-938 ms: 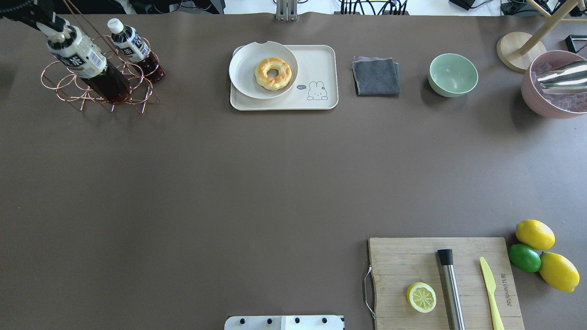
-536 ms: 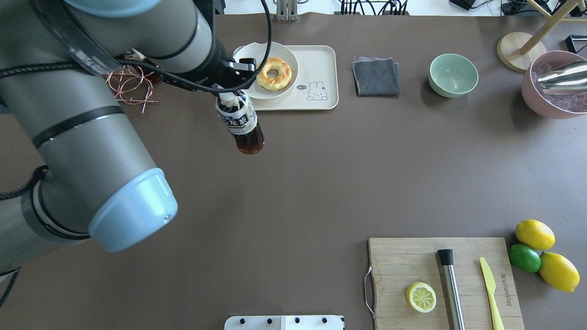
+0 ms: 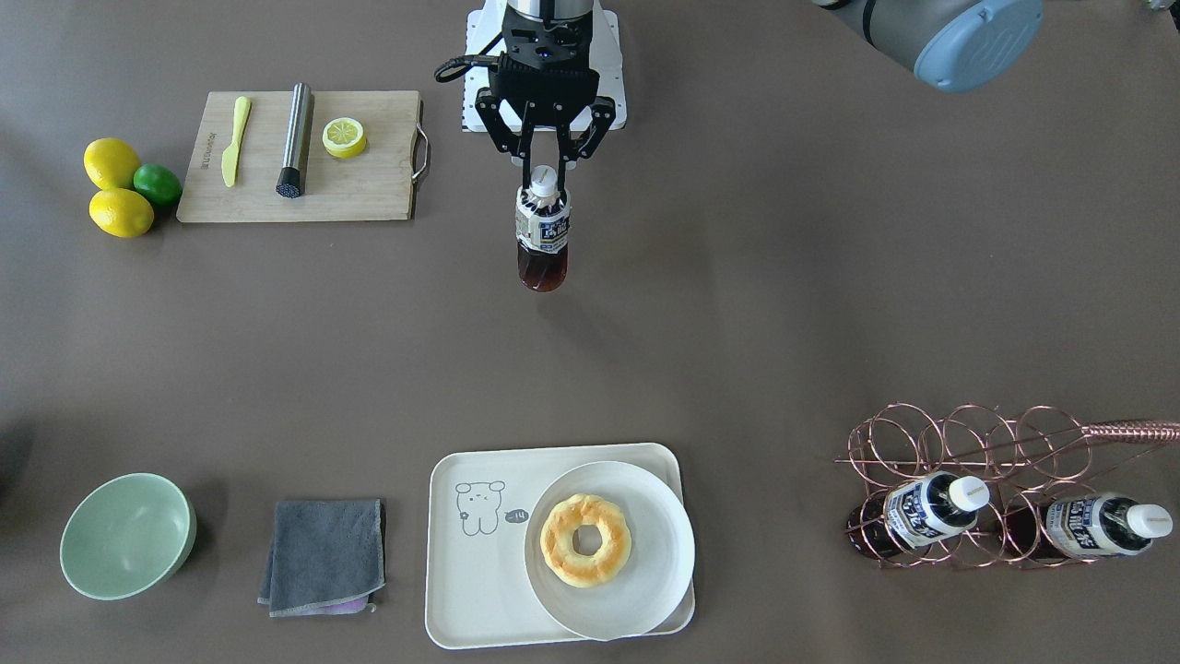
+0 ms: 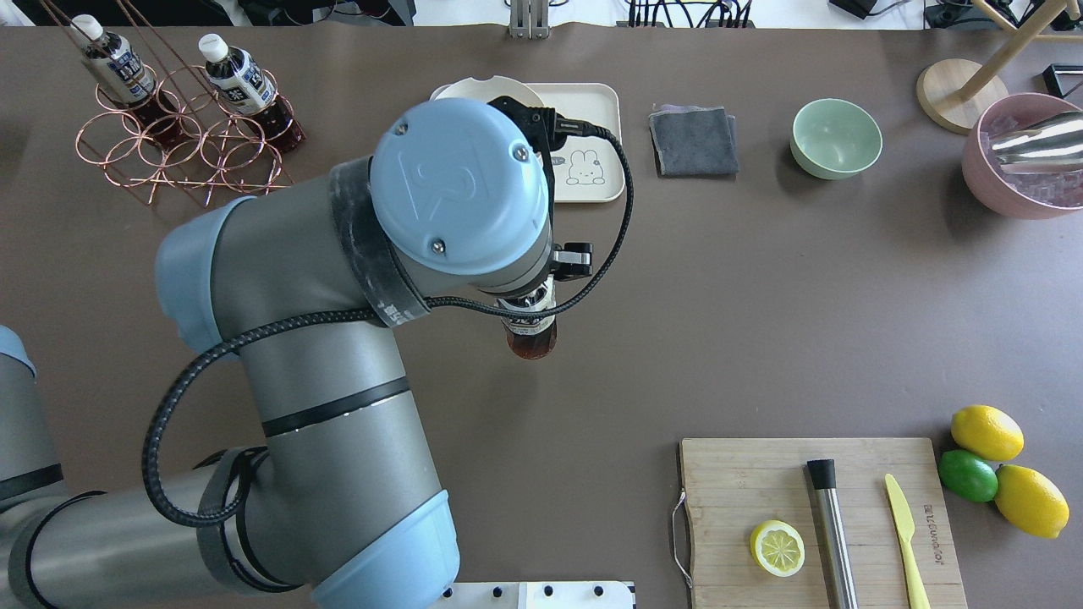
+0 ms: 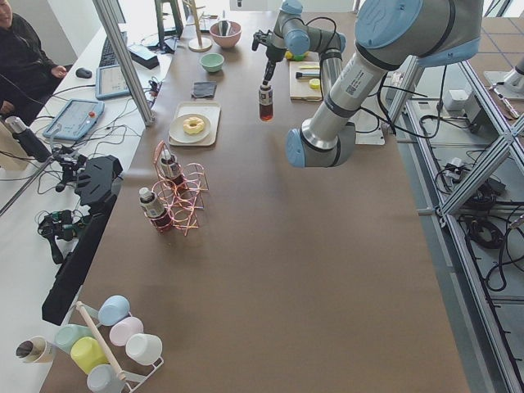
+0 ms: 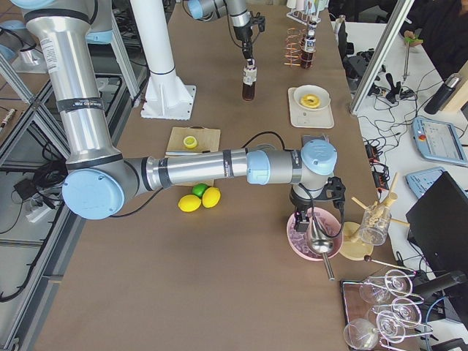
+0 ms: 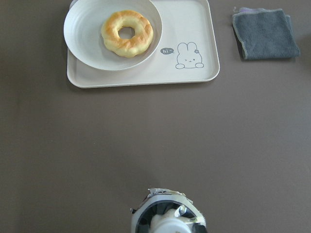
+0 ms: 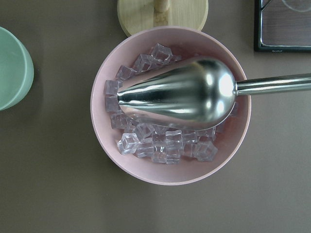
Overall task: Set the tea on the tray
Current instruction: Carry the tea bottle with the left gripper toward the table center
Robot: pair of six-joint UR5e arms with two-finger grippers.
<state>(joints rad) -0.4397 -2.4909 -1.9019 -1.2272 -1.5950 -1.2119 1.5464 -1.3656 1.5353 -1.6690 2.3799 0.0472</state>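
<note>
My left gripper (image 3: 545, 181) is shut on the white cap of the tea (image 3: 543, 235), a small bottle of dark red-brown drink that hangs upright above the bare table. In the overhead view my left arm covers most of the tea (image 4: 531, 337), and only its lower part shows. The left wrist view sees the tea (image 7: 167, 219) from above at the bottom edge. The cream tray (image 3: 466, 590) lies well away from the bottle, toward the table's far side. On the tray (image 7: 194, 34) stands a white plate (image 7: 87, 43) with a doughnut. My right gripper (image 6: 314, 212) hovers over a pink bowl; whether it is open or shut I cannot tell.
Two alike bottles stand in a copper wire rack (image 4: 182, 139) at the far left. A grey cloth (image 4: 694, 139) and a green bowl (image 4: 836, 138) lie right of the tray. The pink bowl (image 8: 170, 104) holds ice and a metal scoop. A cutting board (image 4: 761, 482) and citrus fruit sit near right.
My left arm has carried the tea from the rack rightward past the tray's front-left corner. It now hangs nearer the robot, over the middle of the table.
</note>
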